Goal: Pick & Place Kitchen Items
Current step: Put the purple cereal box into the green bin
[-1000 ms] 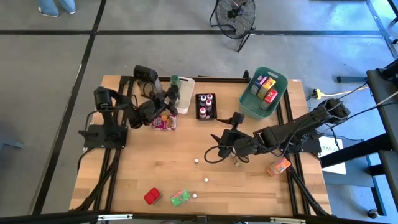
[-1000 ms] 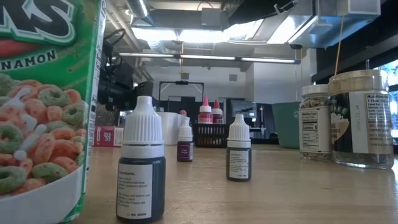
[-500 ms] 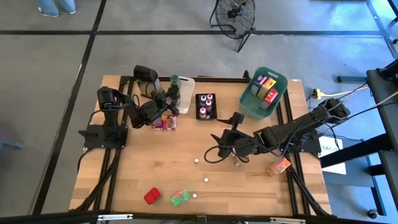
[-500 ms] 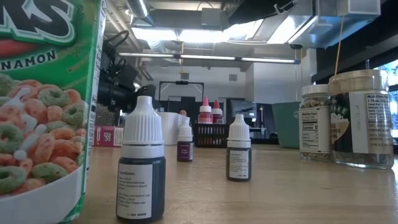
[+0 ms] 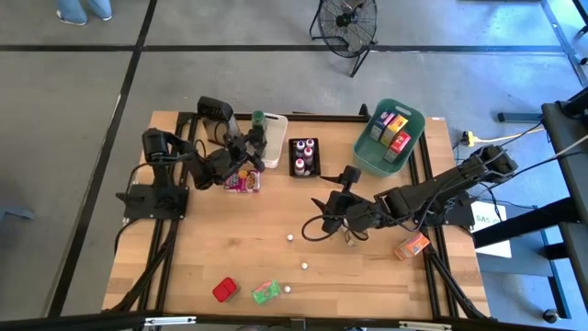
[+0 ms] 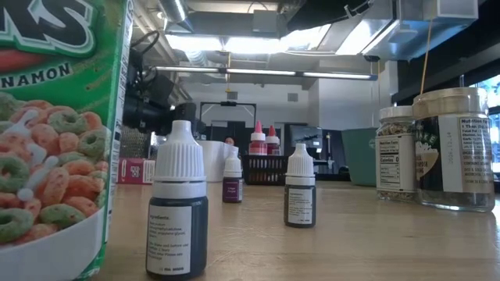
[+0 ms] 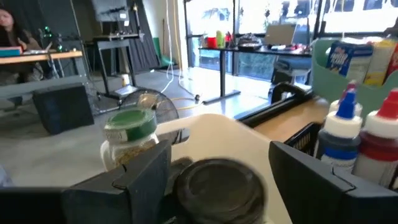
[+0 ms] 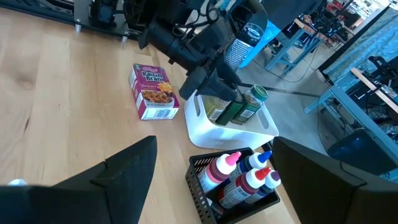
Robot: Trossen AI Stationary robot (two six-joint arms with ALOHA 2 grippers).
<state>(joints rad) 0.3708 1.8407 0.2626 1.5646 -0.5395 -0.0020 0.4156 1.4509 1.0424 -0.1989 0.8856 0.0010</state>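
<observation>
Low view: cereal box (image 6: pixel 58 133) (near lens) blocks left side

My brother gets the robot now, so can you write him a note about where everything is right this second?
Left tool: open, over the white bin, fingers either side of a dark-lidded jar standing in it, beside a green-lidded jar.
Right tool: open, empty, above the middle of the table.
Done: two jars in the white bin, packets in the teal bin.
Left: Raisin Bran box, orange packet, red packet, green packet and three small dropper bottles, all loose on the table.
</observation>
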